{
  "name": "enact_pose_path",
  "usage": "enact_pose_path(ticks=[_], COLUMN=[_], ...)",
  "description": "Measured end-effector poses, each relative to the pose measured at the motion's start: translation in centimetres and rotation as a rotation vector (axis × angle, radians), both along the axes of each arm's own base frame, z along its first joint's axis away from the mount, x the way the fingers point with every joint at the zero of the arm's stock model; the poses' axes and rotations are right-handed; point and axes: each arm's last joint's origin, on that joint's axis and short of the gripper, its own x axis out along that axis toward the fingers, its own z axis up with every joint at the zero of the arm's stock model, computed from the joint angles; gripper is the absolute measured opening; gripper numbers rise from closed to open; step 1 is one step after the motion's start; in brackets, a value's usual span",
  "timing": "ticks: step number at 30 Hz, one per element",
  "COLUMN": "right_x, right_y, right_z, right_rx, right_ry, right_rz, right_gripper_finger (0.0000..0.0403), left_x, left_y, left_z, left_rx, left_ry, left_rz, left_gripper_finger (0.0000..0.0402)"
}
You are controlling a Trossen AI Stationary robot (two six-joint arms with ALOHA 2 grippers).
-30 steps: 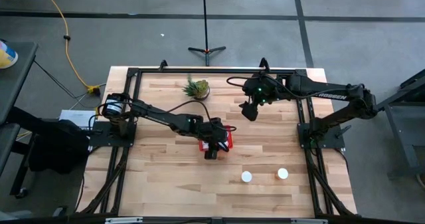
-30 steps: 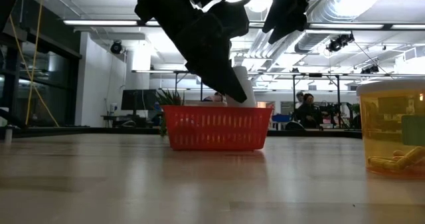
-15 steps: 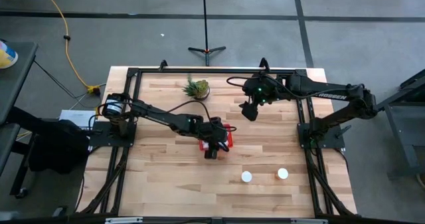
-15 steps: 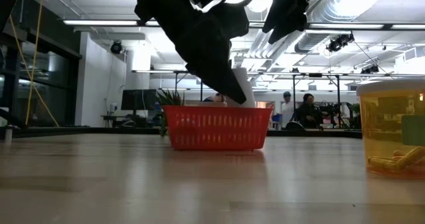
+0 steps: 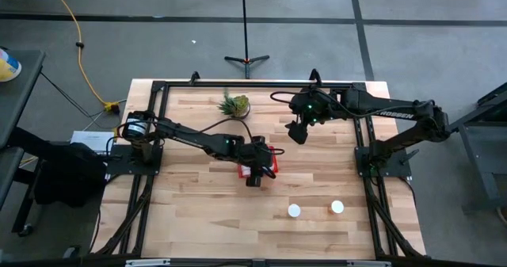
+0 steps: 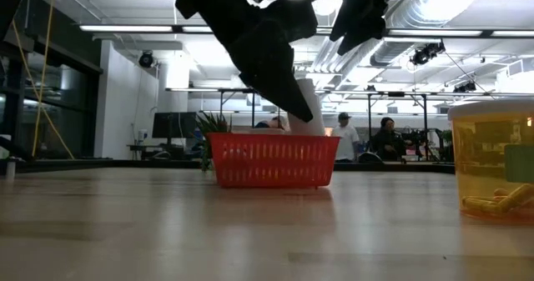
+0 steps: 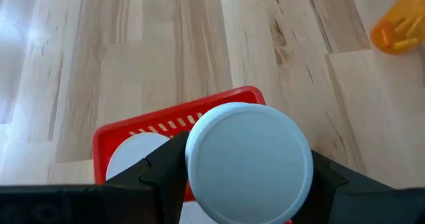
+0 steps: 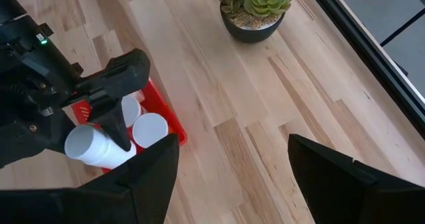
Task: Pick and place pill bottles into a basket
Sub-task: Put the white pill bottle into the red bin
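A: Status of the load?

B: The left claw (image 8: 109, 127) grips a white-capped pill bottle (image 7: 248, 161), tilted, directly over the red basket (image 6: 271, 161). Other capped bottles (image 8: 150, 129) already lie inside the basket.

A: Likely faults?

B: In my judgement, a tilted release could land the bottle on those caps and roll it over the basket's rim onto the counter (image 5: 198, 211).

A: Surroundings?

B: Two bottles (image 5: 294, 211) stand near the basket. The right claw (image 5: 296, 133), jaws wide and empty, hovers beside the basket, short of the potted plant (image 8: 252, 8). Nothing blocks the drop.
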Motion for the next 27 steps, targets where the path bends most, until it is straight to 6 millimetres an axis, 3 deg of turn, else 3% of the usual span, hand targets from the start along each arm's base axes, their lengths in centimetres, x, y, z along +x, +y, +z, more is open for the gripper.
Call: enact_pose_path(ticks=[22,27], right_x=[0.03,0.03], right_y=[0.1,0.1], right_z=[0.01,0.01], right_rx=[0.024,0.02], right_ry=[-0.005,-0.004], right_rz=[0.019,0.024], right_gripper_finger=[0.0273,0.0273], left_x=[-0.15,-0.17], left_y=[0.0,0.01], left_z=[0.0,0.03], left_rx=[-0.002,0.001], left_ry=[0.019,0.02], left_rz=[-0.002,0.0], left_gripper_finger=[0.0235,0.0263])
